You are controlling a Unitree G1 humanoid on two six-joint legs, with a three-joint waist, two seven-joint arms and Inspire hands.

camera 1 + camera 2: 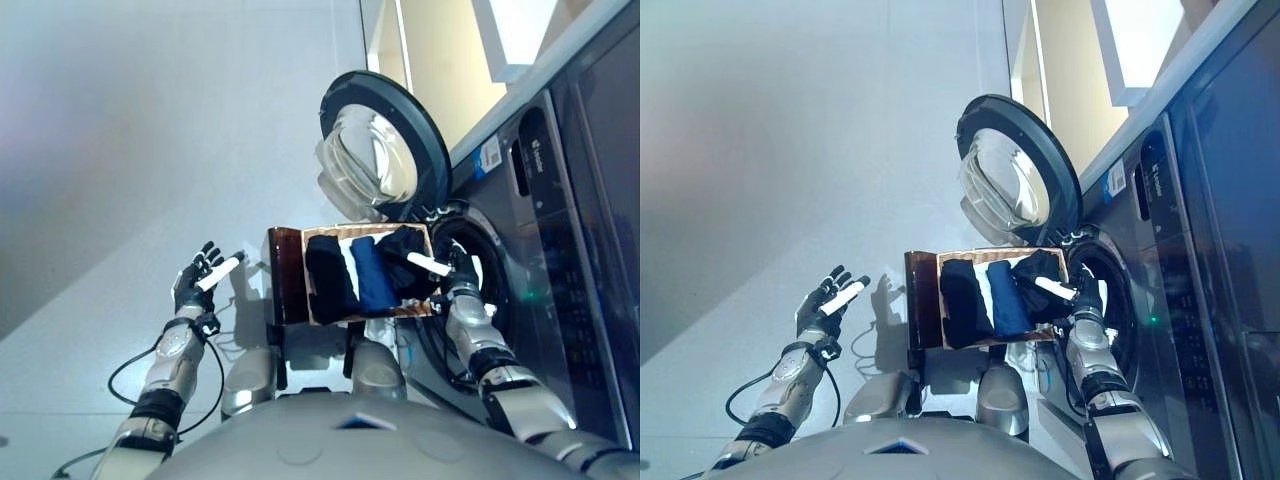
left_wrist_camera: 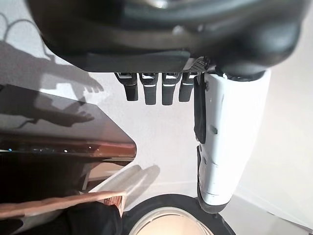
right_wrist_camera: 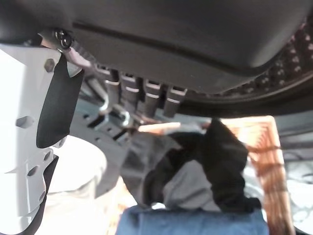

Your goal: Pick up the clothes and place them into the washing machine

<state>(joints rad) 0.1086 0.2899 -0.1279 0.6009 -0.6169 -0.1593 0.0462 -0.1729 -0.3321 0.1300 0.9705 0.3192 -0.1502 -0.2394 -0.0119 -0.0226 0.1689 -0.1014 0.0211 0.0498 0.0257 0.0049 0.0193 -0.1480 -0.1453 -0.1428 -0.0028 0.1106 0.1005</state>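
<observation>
A shallow wicker basket rests on a dark brown box beside the washing machine. It holds a black garment, a blue garment and a rumpled black garment. My right hand is open at the basket's right edge, next to the rumpled black garment and in front of the drum opening. The right wrist view shows that garment past my fingers, not held. My left hand is open and empty over the floor, left of the box.
The machine's round door stands open just beyond the basket. The machine's dark front runs along the right. Pale floor lies to the left.
</observation>
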